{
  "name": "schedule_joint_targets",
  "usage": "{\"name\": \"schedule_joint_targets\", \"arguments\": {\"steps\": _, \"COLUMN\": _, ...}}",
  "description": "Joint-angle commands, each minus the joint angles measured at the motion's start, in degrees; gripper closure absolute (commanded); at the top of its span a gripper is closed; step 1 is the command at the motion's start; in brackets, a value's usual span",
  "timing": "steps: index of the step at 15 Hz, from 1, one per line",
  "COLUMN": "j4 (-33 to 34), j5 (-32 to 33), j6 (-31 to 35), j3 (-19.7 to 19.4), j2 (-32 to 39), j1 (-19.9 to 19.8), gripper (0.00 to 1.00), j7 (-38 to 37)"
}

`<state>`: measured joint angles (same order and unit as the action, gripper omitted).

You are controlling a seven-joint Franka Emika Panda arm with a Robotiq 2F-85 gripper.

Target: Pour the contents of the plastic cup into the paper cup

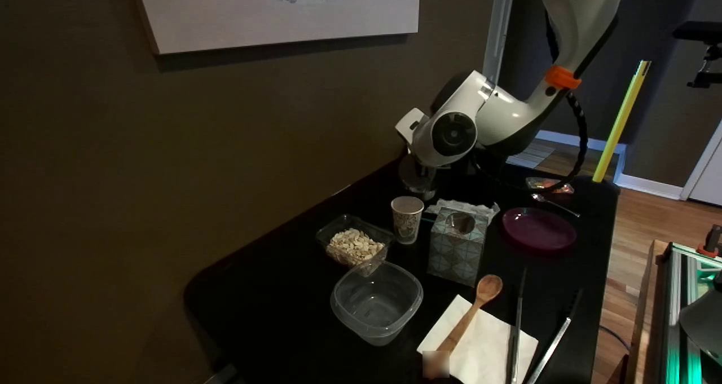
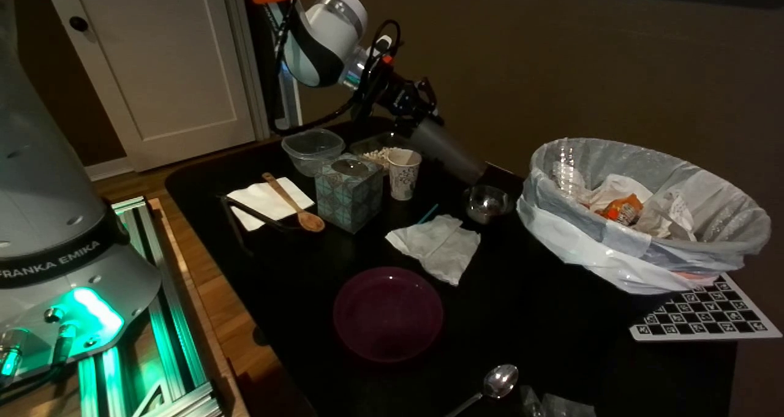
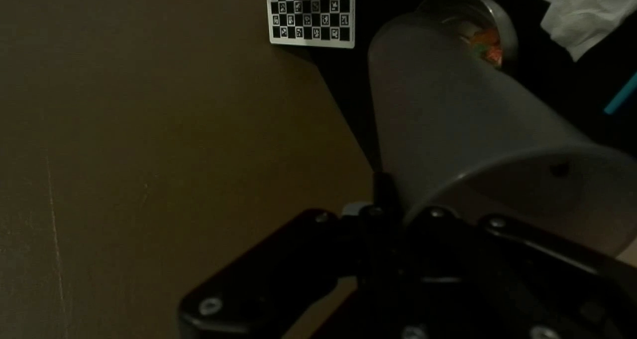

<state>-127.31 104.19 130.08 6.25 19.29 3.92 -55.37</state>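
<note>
My gripper [image 3: 385,199] is shut on the wall of the greyish plastic cup [image 3: 458,105], near its rim. Held in the air, the cup tilts with its base low and away from the gripper, and a small dark spot shows inside. In an exterior view the plastic cup [image 2: 450,150] hangs behind and to the right of the patterned white paper cup [image 2: 404,175], with the gripper [image 2: 422,123] at its upper end. The paper cup [image 1: 406,221] stands upright on the black table; the wrist view does not show it. What the plastic cup contains cannot be made out.
Close to the paper cup are a tissue box [image 2: 349,193], a tub of pale flakes [image 1: 355,246] and a small bowl [image 2: 487,204]. A clear tub [image 1: 377,302], crumpled napkin [image 2: 438,245], purple plate [image 2: 388,315] and lined bin [image 2: 643,251] stand farther off. The wall [image 3: 174,155] is near.
</note>
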Motion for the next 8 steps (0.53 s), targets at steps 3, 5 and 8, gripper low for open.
{"name": "schedule_joint_targets", "arguments": {"steps": 3, "j4": 2.14, "j5": -3.99, "j6": 2.61, "j3": 0.19, "j2": 0.29, "j1": -1.86, "gripper": 0.98, "j7": -1.12}}
{"name": "schedule_joint_targets", "arguments": {"steps": 5, "j4": 3.43, "j5": -5.97, "j6": 4.64, "j3": -0.08, "j2": 0.07, "j1": -2.71, "gripper": 0.98, "j7": -0.85}}
{"name": "schedule_joint_targets", "arguments": {"steps": 8, "j4": 5.58, "j5": -9.28, "j6": 7.42, "j3": -0.52, "j2": 0.23, "j1": -3.77, "gripper": 0.98, "j7": -0.22}}
